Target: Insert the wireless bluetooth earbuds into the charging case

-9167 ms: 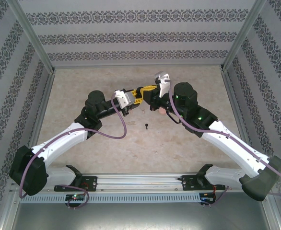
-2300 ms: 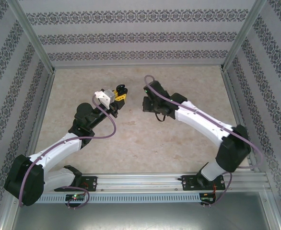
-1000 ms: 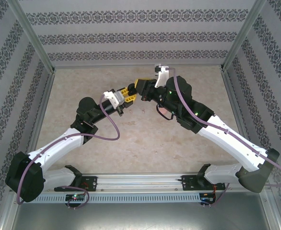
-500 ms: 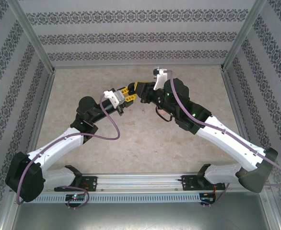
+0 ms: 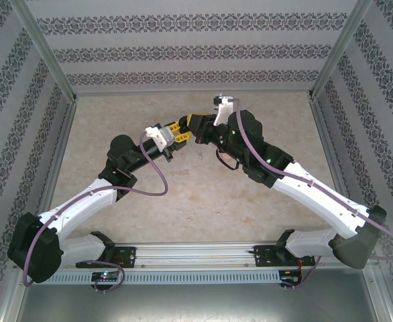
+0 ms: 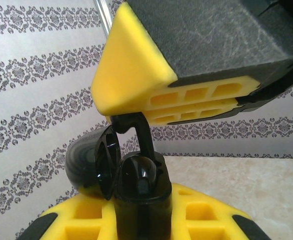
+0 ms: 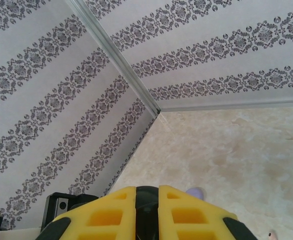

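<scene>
Bright, even light all round, so the arms (image 5: 89,201) throw only faint, soft shadows on the table (image 5: 203,201). From above, the frame posts (image 5: 43,50) splay outward toward 11 and 1 o'clock. Up close, the right gripper (image 6: 117,114) looms blurred at 1 o'clock, while the glossy charging case (image 6: 84,165) and black earbud (image 6: 145,142) carry pale glints.

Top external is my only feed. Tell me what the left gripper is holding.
Observer: The left gripper clamps a black charging case, lid flipped open.
Operator: Now report the right gripper.
Observer: The right gripper pinches a black earbud by its stem, head at the case's open mouth.
Operator: Check the table beyond.
Observer: A small light purple object lies on the table just past that gripper's tip, partly hidden.
</scene>
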`<state>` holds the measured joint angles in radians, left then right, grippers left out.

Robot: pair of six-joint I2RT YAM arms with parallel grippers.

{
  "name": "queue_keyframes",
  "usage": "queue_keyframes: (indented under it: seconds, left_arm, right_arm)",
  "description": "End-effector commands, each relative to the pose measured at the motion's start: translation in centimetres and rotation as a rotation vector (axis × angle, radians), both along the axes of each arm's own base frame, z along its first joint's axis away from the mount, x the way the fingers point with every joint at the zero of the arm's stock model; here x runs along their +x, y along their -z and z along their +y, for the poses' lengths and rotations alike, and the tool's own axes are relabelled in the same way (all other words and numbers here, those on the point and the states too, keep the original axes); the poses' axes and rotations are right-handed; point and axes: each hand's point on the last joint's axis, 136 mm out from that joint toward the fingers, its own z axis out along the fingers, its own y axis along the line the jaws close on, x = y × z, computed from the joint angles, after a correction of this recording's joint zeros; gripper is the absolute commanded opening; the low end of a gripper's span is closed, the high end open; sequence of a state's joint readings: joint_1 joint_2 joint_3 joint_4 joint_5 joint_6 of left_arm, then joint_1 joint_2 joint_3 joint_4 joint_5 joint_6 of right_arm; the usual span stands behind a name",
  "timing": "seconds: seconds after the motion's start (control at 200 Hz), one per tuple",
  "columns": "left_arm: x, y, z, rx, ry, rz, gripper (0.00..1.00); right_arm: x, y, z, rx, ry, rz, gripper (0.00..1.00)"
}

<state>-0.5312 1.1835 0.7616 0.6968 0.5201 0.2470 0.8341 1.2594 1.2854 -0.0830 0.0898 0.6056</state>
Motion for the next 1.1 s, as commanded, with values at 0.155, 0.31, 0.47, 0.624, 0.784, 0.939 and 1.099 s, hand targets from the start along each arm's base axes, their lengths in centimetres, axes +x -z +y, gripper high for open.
queue_keyframes:
  seconds: [0.155,0.31,0.47,0.624,0.784,0.939,1.099]
  left_arm:
    - [-0.7,-2.6,0.0,-0.047,0.001,-0.049,0.00]
    - [-0.4,-2.9,0.3,-0.061,-0.021,-0.045,0.00]
    - [-0.1,-2.9,0.5,-0.063,-0.040,-0.037,0.00]
    - [0.1,-2.9,0.5,-0.060,-0.045,-0.034,0.00]
    - [-0.1,-2.9,0.4,-0.065,-0.037,-0.033,0.00]
    - [0.0,-2.8,0.3,-0.063,-0.031,-0.019,0.00]
    - [-0.1,-2.6,0.1,-0.063,-0.018,-0.001,0.00]
  right_arm:
    - [0.2,2.3,0.6,-0.007,0.004,0.047,0.14]
    - [-0.1,3.2,0.8,-0.026,-0.005,0.058,0.14]
    - [-0.6,3.4,1.1,-0.050,-0.018,0.050,0.13]
    - [-1.0,3.5,0.8,-0.071,-0.008,0.042,0.13]
    - [-0.6,4.2,0.5,-0.093,0.022,0.056,0.13]
    - [-0.1,4.2,0.4,-0.093,0.045,0.066,0.22]
    - [0.2,2.3,-0.4,-0.062,0.063,0.049,0.37]
